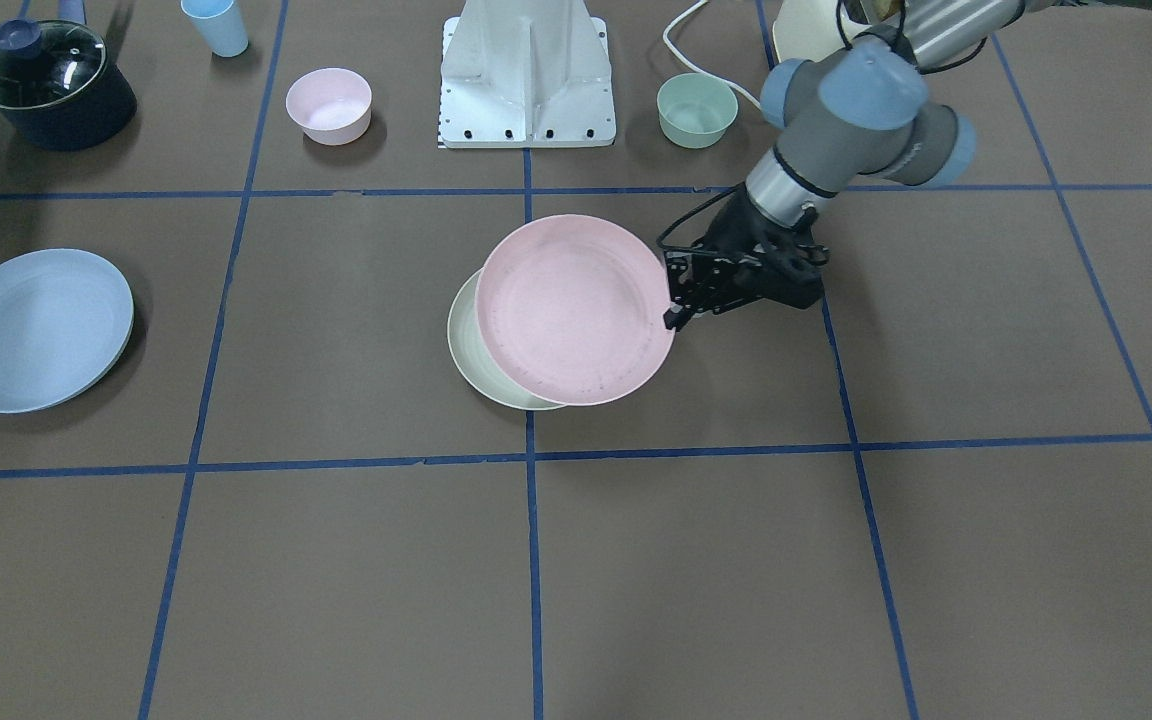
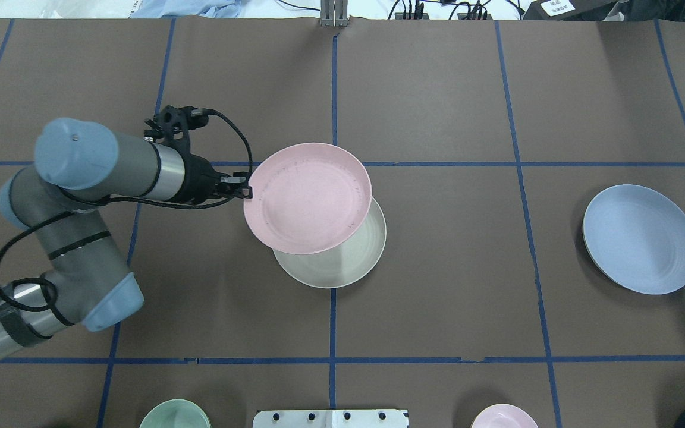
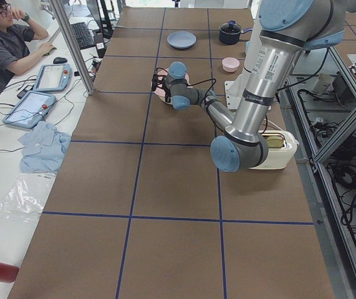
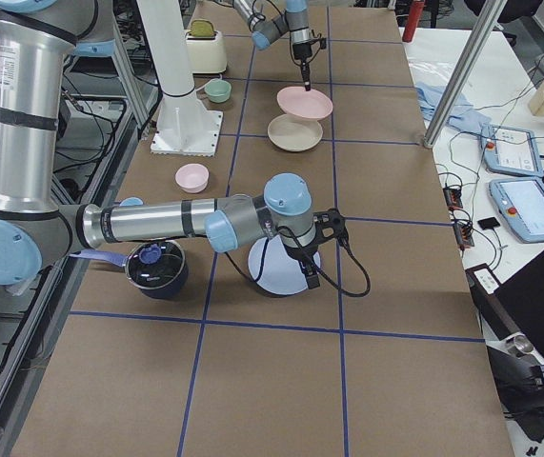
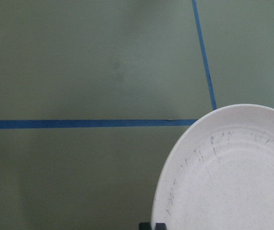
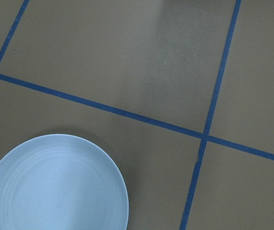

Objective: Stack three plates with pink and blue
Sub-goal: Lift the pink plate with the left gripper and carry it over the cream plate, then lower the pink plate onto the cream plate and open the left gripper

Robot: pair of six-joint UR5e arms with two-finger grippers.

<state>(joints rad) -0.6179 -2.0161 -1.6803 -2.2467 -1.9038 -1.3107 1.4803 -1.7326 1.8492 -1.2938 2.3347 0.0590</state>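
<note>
1. Plates: you have three, one pink plate, one cream plate and one blue plate.
2. Nearest the robot's base mount you have two small bowls. One pink bowl sits on its right and one mint-green bowl on its left, each just beside the mount. Further to the right stand one light-blue cup and one dark pot with a glass lid, near the table's corner.
3. In the middle row, the cream plate lies flat across the centre tape line. The pink plate hangs over it, tilted, covering most of it. Only the cream rim on the robot's right side shows. The right side view shows the two overlapping.
4. Your left gripper has its fingers closed on the pink plate's rim, on the side towards the left arm. The wrist view shows the fingertips at that rim.
5. The blue plate lies flat, well apart on the robot's right, its outer rim near a tape line.
6. Your right gripper hangs by the blue plate. The side view shows it with its fingers open.
7. Bare brown table runs between the cream and blue plates, and the far row of squares gives you room out to the edge.
</note>
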